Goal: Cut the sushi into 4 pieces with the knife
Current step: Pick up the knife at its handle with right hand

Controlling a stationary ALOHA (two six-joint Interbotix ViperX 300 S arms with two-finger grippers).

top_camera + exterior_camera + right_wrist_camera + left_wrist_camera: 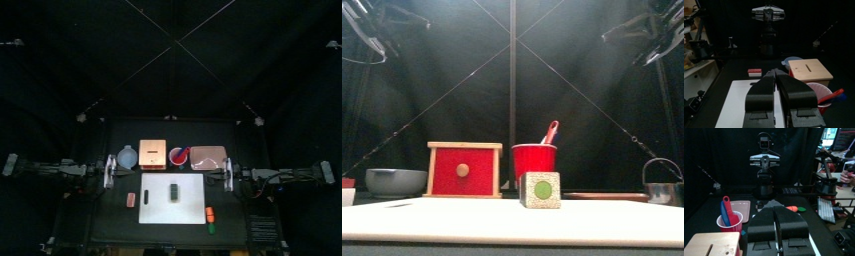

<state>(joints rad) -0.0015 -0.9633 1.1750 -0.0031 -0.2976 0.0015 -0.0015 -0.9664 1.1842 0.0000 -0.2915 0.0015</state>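
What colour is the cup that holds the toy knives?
The cup is red, seen best in the front view.

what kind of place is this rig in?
Probably a robot test booth in a lab, staged as a toy kitchen: black curtains round a small black table, a white cutting board, a red cup.

Wood box (464, 171) w/ red drawer front, blue-grey bowl (396, 182) beside it, pink tray (207, 157), white board (191, 200)

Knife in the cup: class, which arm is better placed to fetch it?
Probably right: the right pincer rests nearer the cup, only the flat tray between; box and bowl stand before the left pincer.
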